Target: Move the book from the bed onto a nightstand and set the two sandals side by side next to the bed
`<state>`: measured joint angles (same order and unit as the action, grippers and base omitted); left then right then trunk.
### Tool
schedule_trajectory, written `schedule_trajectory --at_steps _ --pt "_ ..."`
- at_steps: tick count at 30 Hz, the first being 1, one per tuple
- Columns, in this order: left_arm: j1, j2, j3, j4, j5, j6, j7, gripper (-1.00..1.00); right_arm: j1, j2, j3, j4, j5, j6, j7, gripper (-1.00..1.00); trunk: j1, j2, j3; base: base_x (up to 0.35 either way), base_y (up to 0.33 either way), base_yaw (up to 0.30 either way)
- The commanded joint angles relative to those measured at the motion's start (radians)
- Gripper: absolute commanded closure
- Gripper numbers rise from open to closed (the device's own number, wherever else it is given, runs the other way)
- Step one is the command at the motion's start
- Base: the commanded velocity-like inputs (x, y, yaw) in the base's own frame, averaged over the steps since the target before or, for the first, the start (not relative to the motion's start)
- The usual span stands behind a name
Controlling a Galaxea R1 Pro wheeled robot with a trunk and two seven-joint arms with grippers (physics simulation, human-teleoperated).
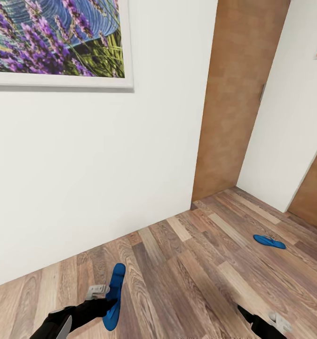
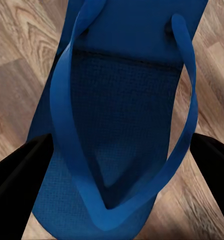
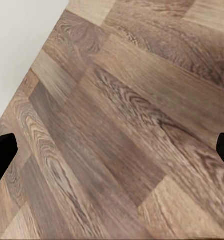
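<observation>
2 blue sandals show up here, and they're well apart from each other. 1 of them, the held sandal [image 1: 113,296], is in the left gripper [image 1: 109,301], which sits low at the near left of the head view above the wood-plank floor [image 1: 201,268]. The left arm [image 1: 69,318] reaches forward from the bottom edge, black sleeve angled up toward the white wall [image 1: 106,155], with the sandal running lengthwise away from the robot, its far end pointing at the wall. From the left wrist camera the sandal [image 2: 126,125] is right up close, thong strap [image 2: 72,150] looping across the sole, and the 2 dark fingers [image 2: 17,175] sit on either side of it, jaws clamped on its edges.

The other sandal [image 1: 269,241] lies flat on the floor off to the right, near the white wall corner and the brown door [image 1: 233,94].

Right gripper [image 1: 273,325] is low at the bottom right, arm barely poking in. Its wrist camera has dark fingertips [image 3: 2,150] at opposite edges over bare planks [image 3: 121,130], jaws wide apart, holding nothing.

A lavender picture [image 1: 55,37] hangs on the wall up top left.
</observation>
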<state>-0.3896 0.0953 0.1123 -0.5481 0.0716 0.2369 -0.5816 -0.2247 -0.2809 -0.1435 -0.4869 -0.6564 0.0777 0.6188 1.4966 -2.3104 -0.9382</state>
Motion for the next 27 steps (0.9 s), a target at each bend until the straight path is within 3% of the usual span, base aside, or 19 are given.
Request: schedule_trajectory --at_steps 1,6,15,27 --pt "0.0 0.0 0.003 -0.001 0.008 0.01 -0.004 1.0 -0.001 0.0 -0.002 0.001 -0.009 0.008 0.005 -1.0 0.0 0.0 -0.001 0.0 0.0 -0.283" --pt "0.0 0.001 0.004 -0.001 0.008 0.01 -0.004 1.0 -0.001 0.0 -0.002 0.0 -0.009 0.008 0.005 -1.0 0.0 0.0 -0.001 0.0 0.0 -0.254" --pt "0.0 0.001 0.004 0.0 0.008 0.009 -0.003 1.0 -0.001 0.0 -0.002 0.001 -0.009 0.008 0.004 -1.0 0.0 0.0 -0.001 0.0 0.0 -0.081" --pt "0.0 0.001 0.004 0.022 0.008 -0.028 -0.003 1.0 -0.001 0.0 -0.002 0.001 -0.009 0.008 0.004 -1.0 0.0 0.0 -0.001 0.0 0.0 -0.267"
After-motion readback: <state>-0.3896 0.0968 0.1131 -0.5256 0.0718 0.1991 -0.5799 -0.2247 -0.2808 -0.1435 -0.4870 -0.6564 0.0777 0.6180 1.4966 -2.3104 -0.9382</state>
